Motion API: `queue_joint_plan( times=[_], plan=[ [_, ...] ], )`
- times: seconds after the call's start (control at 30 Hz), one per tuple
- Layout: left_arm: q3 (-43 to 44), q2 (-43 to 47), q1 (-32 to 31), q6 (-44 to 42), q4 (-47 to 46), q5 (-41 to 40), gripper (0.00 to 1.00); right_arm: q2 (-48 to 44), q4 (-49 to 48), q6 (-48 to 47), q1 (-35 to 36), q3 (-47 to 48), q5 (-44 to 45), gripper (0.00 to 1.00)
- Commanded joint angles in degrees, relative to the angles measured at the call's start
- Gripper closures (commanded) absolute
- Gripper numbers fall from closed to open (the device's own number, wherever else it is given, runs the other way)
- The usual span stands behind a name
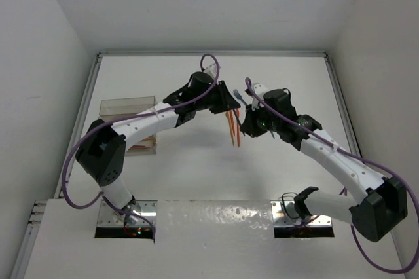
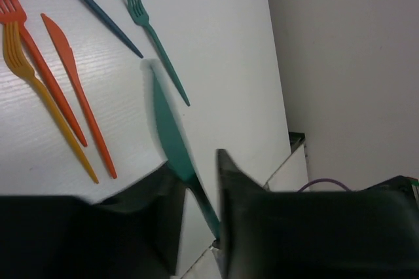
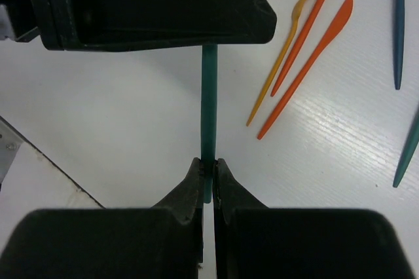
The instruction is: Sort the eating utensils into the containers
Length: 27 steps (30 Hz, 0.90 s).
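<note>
Teal knife (image 3: 209, 95) is held above the table (image 1: 196, 167), well right of the containers (image 1: 127, 105) in the top view. Right gripper (image 3: 207, 173) is clenched on its handle end. Left gripper (image 2: 200, 184) straddles its middle, fingers close on either side; can't tell if they pinch it. Orange knife (image 2: 78, 95), orange fork (image 2: 46, 76) and teal fork (image 2: 160, 53) lie on the table, also right of the containers.

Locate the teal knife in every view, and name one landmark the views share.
Top external: the teal knife is a small sliver near the centre, crossing the orange utensils.
Left wrist: lower centre, blade pointing up, right of the orange utensils.
Right wrist: vertical at centre, left of the orange utensils.
Shared landmark: the orange utensils lying together on the table.
</note>
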<state>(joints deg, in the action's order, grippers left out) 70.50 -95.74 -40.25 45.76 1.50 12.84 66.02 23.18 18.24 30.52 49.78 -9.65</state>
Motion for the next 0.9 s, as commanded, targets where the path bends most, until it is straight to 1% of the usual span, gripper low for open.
queue_joint_plan(
  times=[0.0,0.07,0.1,0.13,0.17,0.23,0.33,0.37,0.4,0.43,0.47,0.5,0.6,0.63,0.7,0.73,0.77,0.8,0.87],
  plan=[
    [2.0,0.3,-0.6,1.4,-3.3,-1.5,0.85,-1.3,-1.3,0.7,0.2,1.4,-1.2,1.00],
    [2.1,0.6,-0.5,2.2,-2.7,-2.2,0.96,-1.4,-1.3,0.7,0.2,1.0,-0.6,0.96],
    [2.0,0.6,-0.5,2.4,-2.3,-2.8,1.00,-1.4,-1.2,0.7,0.2,0.9,-0.3,0.94],
    [1.9,1.2,-0.5,2.9,-1.6,-4.3,1.00,-1.4,-1.1,0.7,0.2,0.8,0.4,0.90],
    [1.7,1.5,-0.4,3.4,-1.4,-5.5,1.00,-1.5,-1.0,0.8,0.2,0.6,0.7,0.76],
    [0.4,3.8,0.3,4.4,1.4,-9.1,1.00,-1.7,-1.3,1.2,0.2,0.0,2.5,0.61],
    [-1.8,7.7,2.8,7.3,5.9,-12.7,1.00,-2.0,-1.6,1.3,0.2,-0.6,4.2,0.49],
    [-2.6,9.1,5.7,8.4,7.2,-14.8,1.00,-2.0,-1.6,1.4,0.2,-0.6,5.5,0.45],
    [-4.8,10.4,7.5,9.5,8.6,-15.7,1.00,-1.9,-1.5,1.5,0.2,-0.6,6.1,0.44],
    [-6.2,13.4,11.6,11.6,10.6,-17.0,1.00,-1.7,-1.3,1.9,0.2,-0.5,6.9,0.43],
    [-7.6,14.8,13.8,12.7,11.6,-17.6,1.00,-1.4,-1.2,1.8,0.2,-0.4,8.0,0.42],
    [-10.3,17.6,18.4,14.0,13.4,-18.2,1.00,-1.0,-0.9,1.9,0.2,-0.3,8.4,0.41],
    [-13.6,22.2,25.0,16.2,17.6,-20.8,1.00,0.0,-0.2,2.2,0.2,0.0,10.5,0.40],
    [-14.4,23.2,29.1,16.7,20.4,-21.4,1.00,0.2,0.0,2.3,0.2,0.0,10.8,0.40],
    [-16.5,25.7,33.1,18.5,22.6,-22.9,1.00,0.6,0.1,2.3,0.2,-0.2,11.1,0.39],
    [-17.3,26.4,36.8,19.3,24.8,-23.3,1.00,0.9,0.1,2.5,0.2,-0.4,11.4,0.39],
    [-18.7,26.9,38.6,20.0,25.6,-23.3,1.00,1.0,0.1,2.6,0.2,-0.5,11.8,0.39],
    [-19.4,27.8,42.1,20.8,26.4,-23.0,1.00,1.1,0.2,2.5,0.2,-0.6,12.1,0.38],
    [-21.0,28.2,44.5,21.4,27.1,-23.4,1.00,1.5,0.2,2.4,0.1,-0.6,12.1,0.38]
  ],
)
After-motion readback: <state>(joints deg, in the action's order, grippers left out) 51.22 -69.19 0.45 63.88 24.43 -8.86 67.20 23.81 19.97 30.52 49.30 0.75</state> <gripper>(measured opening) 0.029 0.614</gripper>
